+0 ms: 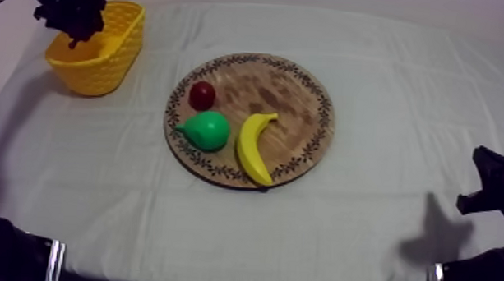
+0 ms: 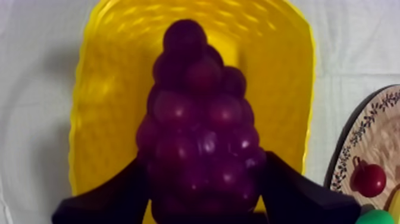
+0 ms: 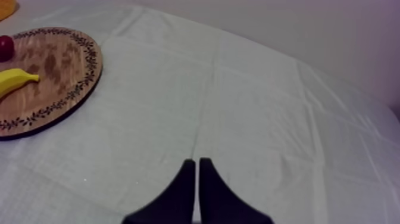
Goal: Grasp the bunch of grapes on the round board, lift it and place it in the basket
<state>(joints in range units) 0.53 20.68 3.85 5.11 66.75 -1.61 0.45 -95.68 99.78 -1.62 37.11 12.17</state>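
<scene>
Grapes (image 2: pixel 199 137) gripped by left hand (image 2: pixel 202 170) over yellow basket (image 2: pixel 101 89) (within its rim) | right hand (image 3: pixel 197 162) closed, empty, over bare cloth (image 3: pixel 268 119)

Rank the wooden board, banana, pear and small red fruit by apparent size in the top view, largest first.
1. wooden board, by far the largest.
2. banana and pear: close; the banana is longer and the pear rounder, so they tie.
3. small red fruit, clearly the smallest.
</scene>
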